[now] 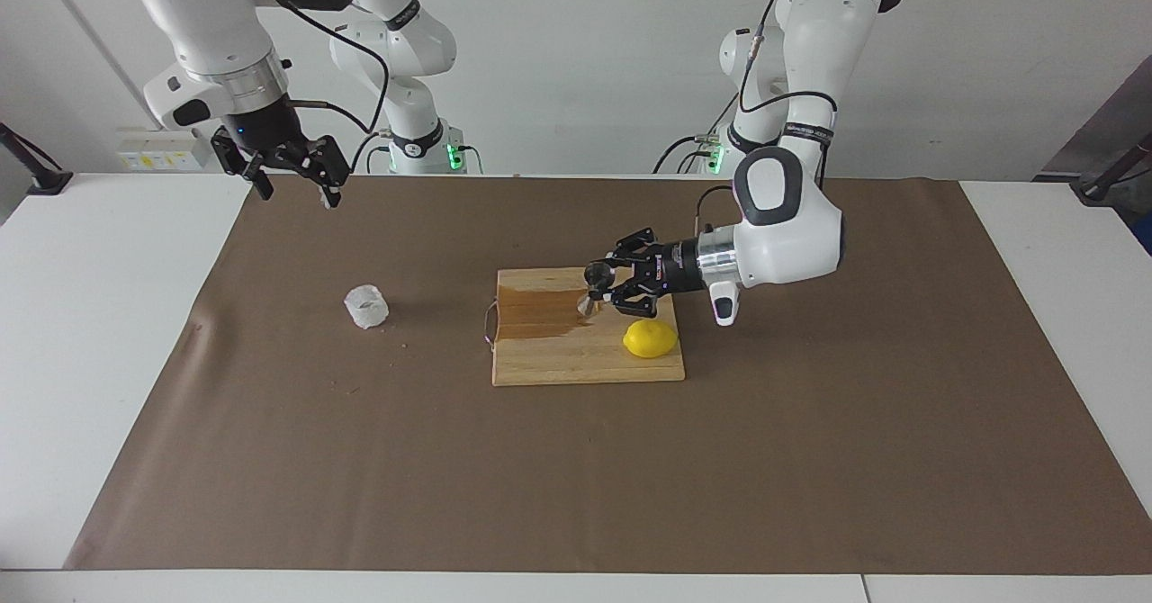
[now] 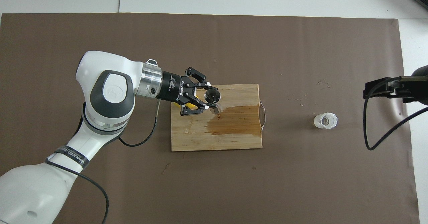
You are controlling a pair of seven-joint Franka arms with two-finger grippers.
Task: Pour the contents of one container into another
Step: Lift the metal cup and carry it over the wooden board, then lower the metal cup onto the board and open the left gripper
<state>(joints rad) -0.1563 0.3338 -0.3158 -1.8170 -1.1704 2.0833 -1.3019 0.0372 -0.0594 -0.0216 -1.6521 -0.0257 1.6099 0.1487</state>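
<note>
Two white Franka arms with black grippers

Each arm is glossy white with rounded grey-black joint caps and a ribbed silver wrist ring ahead of a black linkage gripper: left gripper, right gripper. Black cables loop along both arms. Green lights glow at the bases, top centre of the facing view. A black band with white lettering circles the left forearm, lower left overhead.

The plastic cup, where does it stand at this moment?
The plastic cup stands upright on the brown mat, beside the cutting board toward the right arm's end of the table. Nothing touches it; the right hand hangs in the air, well above the mat.
</note>
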